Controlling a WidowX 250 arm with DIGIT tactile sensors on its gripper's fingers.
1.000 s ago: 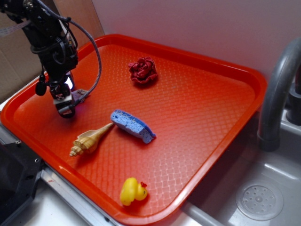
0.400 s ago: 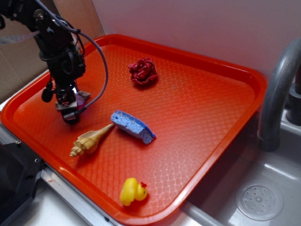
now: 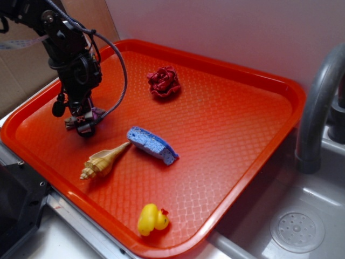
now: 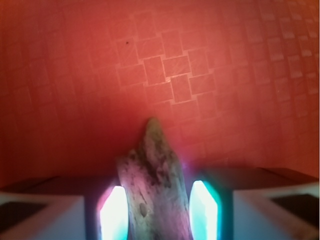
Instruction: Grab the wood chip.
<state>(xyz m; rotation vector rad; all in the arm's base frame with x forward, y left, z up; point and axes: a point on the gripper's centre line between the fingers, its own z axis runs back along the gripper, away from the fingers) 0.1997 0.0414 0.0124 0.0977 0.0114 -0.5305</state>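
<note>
Gripper point(image 3: 84, 125) closing around wood chip point(image 4: 154, 190).

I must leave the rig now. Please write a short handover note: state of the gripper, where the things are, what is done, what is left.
Gripper: low over the left part of the orange tray, jaws on either side of the wood chip. The wrist view shows small gaps beside the chip, so a firm grip cannot be confirmed.
Other things: seashell, blue sponge, red fabric flower, yellow duck, all on the tray, untouched.
Done: gripper is placed around the chip.
Left: confirm the grasp, then lift.
</note>
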